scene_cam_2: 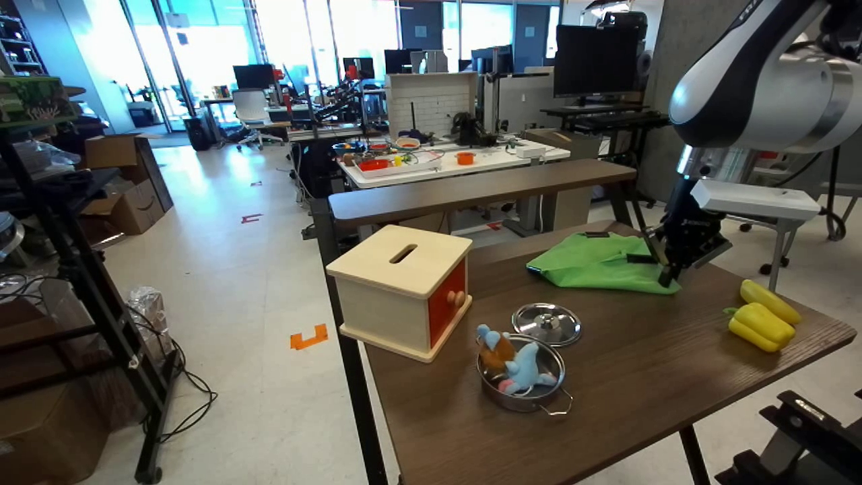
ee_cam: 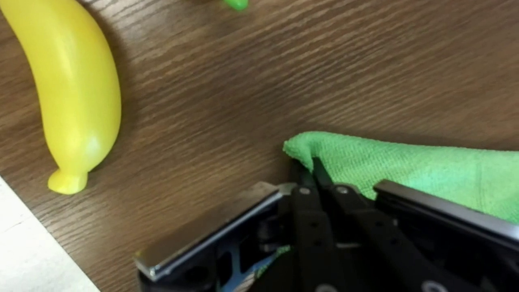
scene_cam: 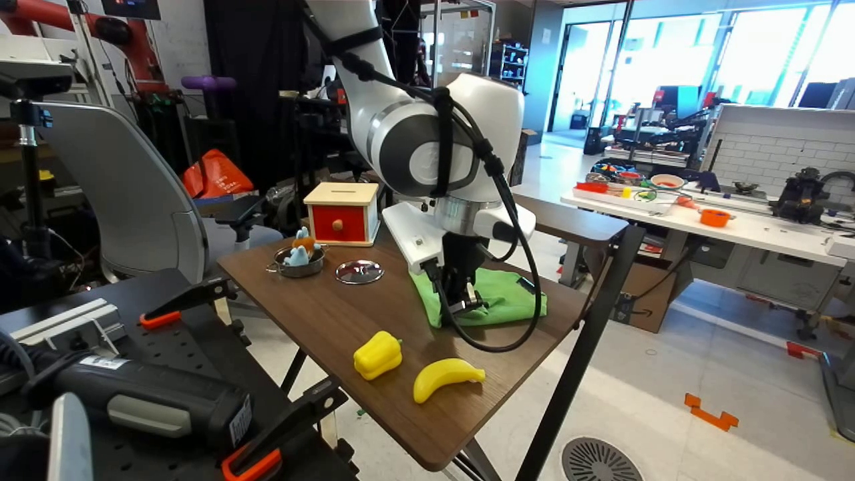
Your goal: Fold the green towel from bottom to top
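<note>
Between 9 and 10 o'clock in the wrist view, the yellow banana toy (ee_cam: pixel 75 87) is lying on the brown wooden counter (ee_cam: pixel 194 109), well apart from the cloth. Next along, just off centre toward 4 o'clock, the claw (ee_cam: pixel 311 167) is standing with its fingers together, clamped on a corner of the green towel (ee_cam: pixel 429 172). Judging by this, the grasp that starts the fold is the step in hand; the cloth is lying spread out, so the turning over is not yet happening. The next move is probably calling for a low lift of that corner and a slow carry across to the opposite edge, so that one pinch isn't dragging the whole towel along. Farther right, the towel is stretching away toward 3 o'clock, its held corner pointing toward 9. In an exterior view the green towel (scene_cam_2: pixel 592 263) is resting at the counter's 12 o'clock, its left corner pointing toward 9 and the held one toward 4; its long axis is apparently running between them, though the camera's slant is leaving that uncertain.
</note>
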Action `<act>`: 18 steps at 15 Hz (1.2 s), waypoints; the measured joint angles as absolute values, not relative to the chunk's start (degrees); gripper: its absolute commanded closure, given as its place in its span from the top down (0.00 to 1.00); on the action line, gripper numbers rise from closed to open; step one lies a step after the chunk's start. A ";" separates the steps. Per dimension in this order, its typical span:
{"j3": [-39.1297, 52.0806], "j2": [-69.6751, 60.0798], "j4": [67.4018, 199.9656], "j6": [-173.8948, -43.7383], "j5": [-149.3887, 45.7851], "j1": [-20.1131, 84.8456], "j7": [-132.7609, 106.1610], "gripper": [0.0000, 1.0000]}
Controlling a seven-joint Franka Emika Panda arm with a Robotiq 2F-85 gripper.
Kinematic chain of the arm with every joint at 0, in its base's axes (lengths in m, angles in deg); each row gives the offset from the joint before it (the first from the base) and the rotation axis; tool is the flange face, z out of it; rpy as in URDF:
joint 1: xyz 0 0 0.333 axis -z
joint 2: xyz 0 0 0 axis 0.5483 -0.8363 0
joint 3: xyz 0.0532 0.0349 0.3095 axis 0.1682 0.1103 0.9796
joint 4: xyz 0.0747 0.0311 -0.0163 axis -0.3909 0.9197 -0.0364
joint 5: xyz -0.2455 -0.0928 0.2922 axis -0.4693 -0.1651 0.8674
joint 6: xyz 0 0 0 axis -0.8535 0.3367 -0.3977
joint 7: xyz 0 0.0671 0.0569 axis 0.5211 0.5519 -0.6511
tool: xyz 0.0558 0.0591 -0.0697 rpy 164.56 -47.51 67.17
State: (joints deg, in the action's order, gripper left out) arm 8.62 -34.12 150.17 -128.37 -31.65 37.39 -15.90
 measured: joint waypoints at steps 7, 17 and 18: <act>10.92 -31.19 150.48 -128.40 -31.65 39.03 -17.48 0.01; 15.08 -25.54 150.08 -128.39 -31.30 43.53 -19.76 0.01; 15.21 -25.59 150.08 -128.39 -31.30 43.72 -19.83 0.01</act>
State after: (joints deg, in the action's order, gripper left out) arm 15.21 -25.59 150.08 -128.39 -31.30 43.72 -19.83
